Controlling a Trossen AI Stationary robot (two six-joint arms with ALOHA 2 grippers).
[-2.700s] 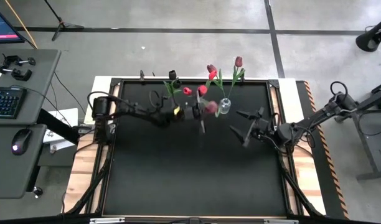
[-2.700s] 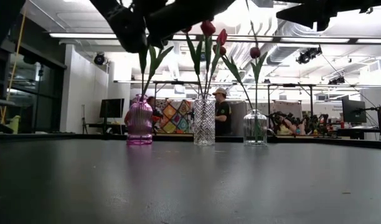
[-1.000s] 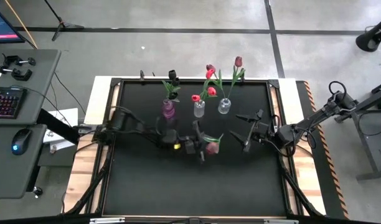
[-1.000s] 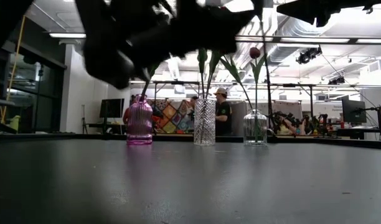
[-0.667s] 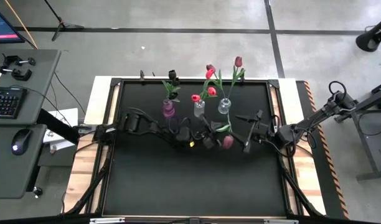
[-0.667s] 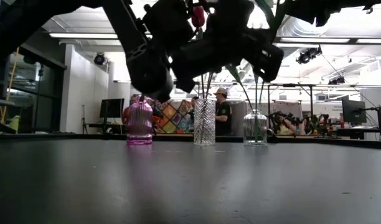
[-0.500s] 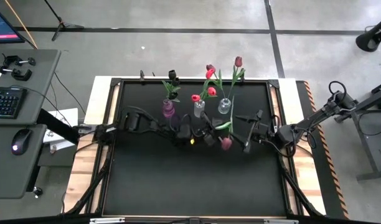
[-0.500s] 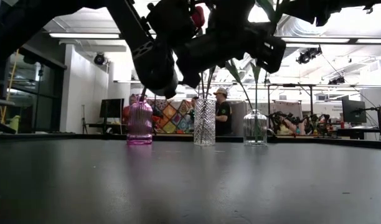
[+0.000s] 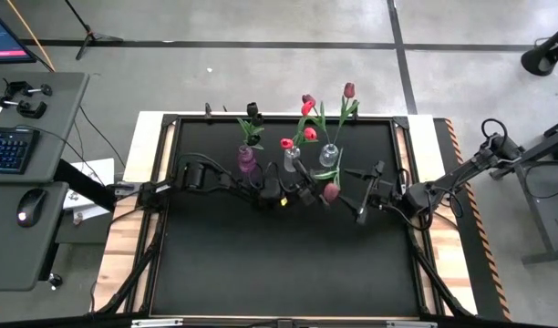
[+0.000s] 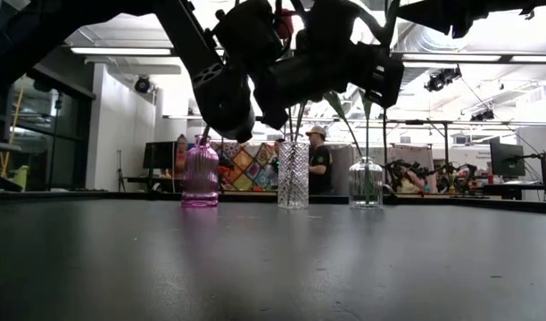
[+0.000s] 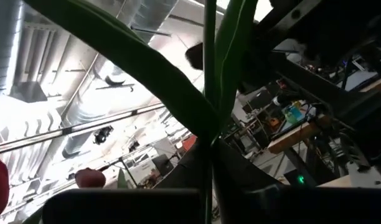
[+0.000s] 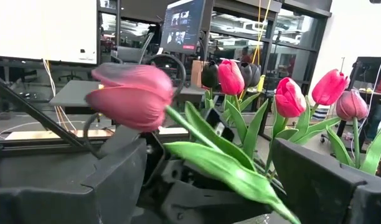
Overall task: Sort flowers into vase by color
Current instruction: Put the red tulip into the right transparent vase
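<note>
My left gripper [image 9: 315, 193] is above the table's middle, shut on a pink tulip [image 9: 331, 191] whose head [image 12: 134, 93] points toward my right gripper. My right gripper [image 9: 353, 193] is open and empty just to the tulip's right, with one finger on each side of the right wrist view. Three vases stand at the far edge. A purple vase [image 9: 247, 159] holds a dark tulip [image 9: 253, 109]. A crystal vase [image 9: 291, 159] holds red tulips [image 9: 310, 134]. A clear round vase [image 9: 328, 155] holds maroon tulips [image 9: 349, 89]. My left gripper pinches the pink tulip's green stem [image 11: 208, 155] between its two fingers, just below the leaves. It comes level from the table's left and lies across the stem. The tulip is lifted clear of the table. Its head is toward the near side and its stem runs toward the far edge.
The black mat [image 9: 279, 264] is bare on its near half. A raised frame [image 9: 170, 146] edges the table. Desks with a keyboard and mouse [image 9: 28, 205] stand to the left. People and workbenches show in the room behind the vases [image 10: 319, 160].
My left gripper has carried the pink tulip toward the table's right edge and then toward the far edge, nearer my right gripper and the clear vase. The tulip has turned, so its stem now points toward the far edge. My right arm has kept still.
</note>
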